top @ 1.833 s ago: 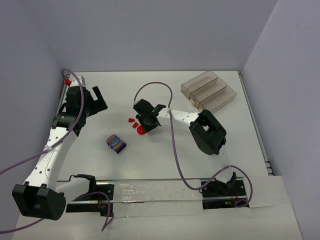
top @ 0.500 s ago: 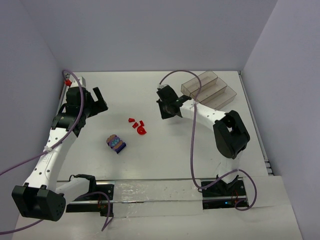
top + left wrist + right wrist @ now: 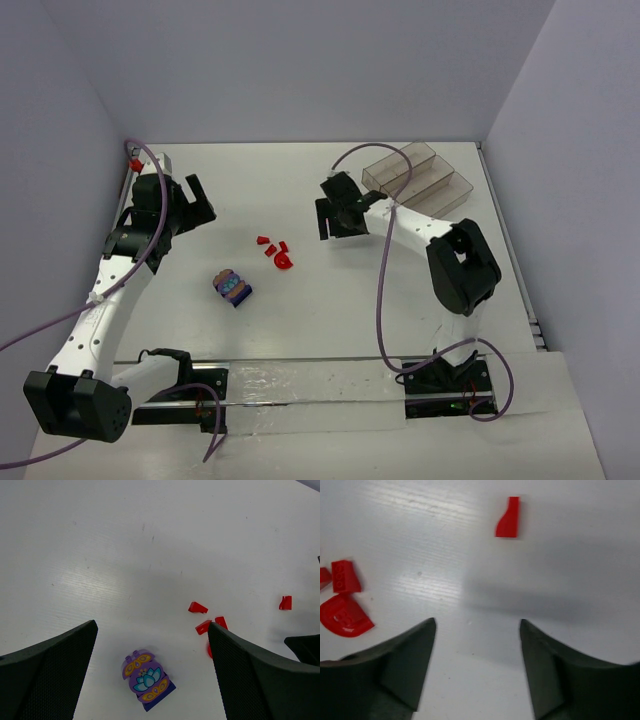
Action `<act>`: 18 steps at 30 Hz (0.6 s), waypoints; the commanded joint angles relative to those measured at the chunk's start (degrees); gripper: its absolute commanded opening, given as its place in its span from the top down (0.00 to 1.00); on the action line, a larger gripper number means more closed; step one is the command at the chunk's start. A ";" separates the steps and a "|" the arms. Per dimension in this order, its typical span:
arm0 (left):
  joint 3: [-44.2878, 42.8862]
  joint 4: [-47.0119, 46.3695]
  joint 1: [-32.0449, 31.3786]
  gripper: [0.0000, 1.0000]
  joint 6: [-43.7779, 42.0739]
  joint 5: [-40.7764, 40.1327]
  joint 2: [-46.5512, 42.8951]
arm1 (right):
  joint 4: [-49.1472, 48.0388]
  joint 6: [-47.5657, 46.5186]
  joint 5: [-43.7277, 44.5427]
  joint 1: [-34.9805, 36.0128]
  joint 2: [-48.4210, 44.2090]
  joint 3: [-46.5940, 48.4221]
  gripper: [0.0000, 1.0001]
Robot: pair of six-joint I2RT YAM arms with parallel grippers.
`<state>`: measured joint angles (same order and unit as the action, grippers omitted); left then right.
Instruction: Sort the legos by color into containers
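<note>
White ribbed tabletop [image 3: 300,310] (red legos [image 3: 283,262] on it) meets pale lavender walls [image 3: 300,70].

A small cluster of red bricks [image 3: 273,250] lies mid-table, with one more red brick [image 3: 508,517] apart to its right. The purple clump [image 3: 233,287] sits nearer, to the left. The clear three-compartment tray [image 3: 400,180] stands at the far right.

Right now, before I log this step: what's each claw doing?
Left claw: open, empty.
Right claw: open, empty; a small red plastic brick lies loose on the table beyond it.
</note>
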<state>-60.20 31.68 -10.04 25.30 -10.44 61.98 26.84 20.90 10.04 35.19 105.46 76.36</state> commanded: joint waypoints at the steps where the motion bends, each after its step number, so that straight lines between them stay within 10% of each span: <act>1: -0.26 -0.97 -0.24 0.01 0.54 0.38 0.13 | 1.52 2.55 3.62 -3.65 1.20 4.48 0.18; 9: -0.15 -0.66 -0.24 0.01 0.31 -0.37 -0.31 | 5.84 -0.18 2.82 -6.04 11.45 17.77 0.10; 18: -0.28 -0.66 -0.24 0.01 0.07 -0.74 0.34 | 6.76 0.61 0.51 -5.96 18.81 24.25 0.27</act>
<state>-60.18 31.70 -10.04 25.30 -10.50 62.11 32.30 21.35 11.33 28.99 122.71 97.39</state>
